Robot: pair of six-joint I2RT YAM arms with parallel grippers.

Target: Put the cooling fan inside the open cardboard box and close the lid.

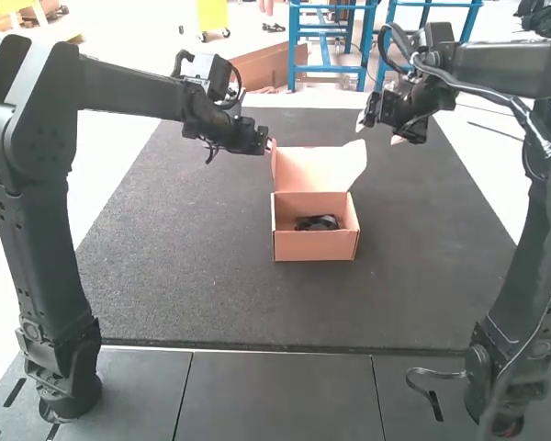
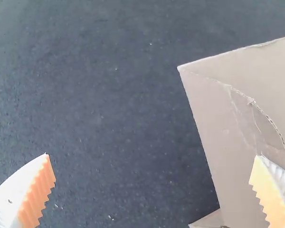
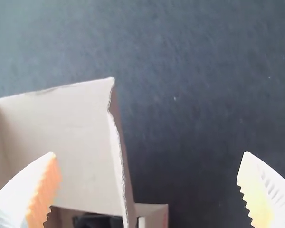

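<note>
An open cardboard box (image 1: 315,241) stands mid-mat with its lid (image 1: 320,168) raised upright at the back. The black cooling fan (image 1: 316,221) lies inside it. My left gripper (image 1: 264,144) hovers open at the lid's upper left corner; the lid (image 2: 242,133) lies under one orange-padded finger (image 2: 268,197). At the lid's upper right corner my right gripper (image 1: 388,124) hangs open, and the lid (image 3: 61,142) sits behind one finger (image 3: 31,192), with a bit of the fan (image 3: 97,221) below it. Nothing is held between either gripper's fingers.
A dark mat (image 1: 165,248) covers the table, with pale table surface (image 1: 110,156) along its sides. The box is the one object on it. Both arm bases (image 1: 60,367) stand at the near corners.
</note>
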